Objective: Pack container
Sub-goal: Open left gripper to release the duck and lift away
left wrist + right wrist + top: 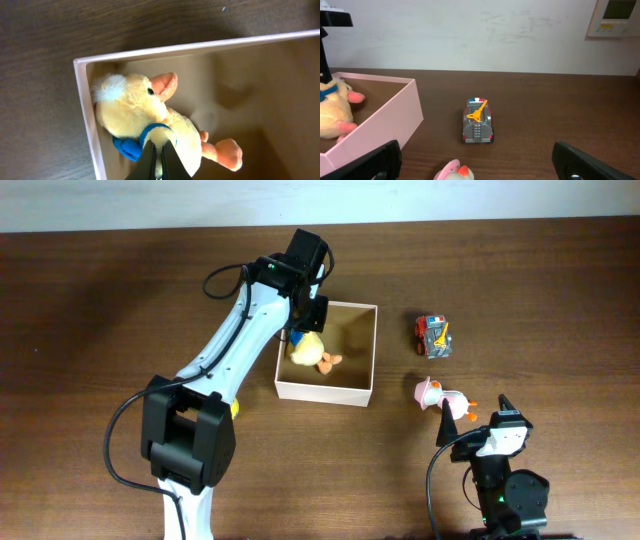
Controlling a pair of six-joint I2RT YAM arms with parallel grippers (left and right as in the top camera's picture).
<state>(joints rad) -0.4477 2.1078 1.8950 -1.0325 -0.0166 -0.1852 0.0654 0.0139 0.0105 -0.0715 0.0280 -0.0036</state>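
Observation:
The container (352,340) is a square open box, white outside and tan inside, at the table's middle. A yellow plush duck (306,350) with an orange beak and a blue scarf lies in its left part. In the left wrist view the duck (135,110) rests against the box's side wall (89,125). My left gripper (160,159) is shut on the duck's body, with plush pinched between the black fingers. My right gripper (477,413) stands open near the front right, and nothing sits between its fingers (382,160).
A small pink-and-white duck toy (438,395) lies just ahead of the right gripper, seen low in the right wrist view (454,172). A grey-and-red toy truck (433,336) (477,121) stands right of the box. The container's pink-looking wall (385,125) is left of the right gripper.

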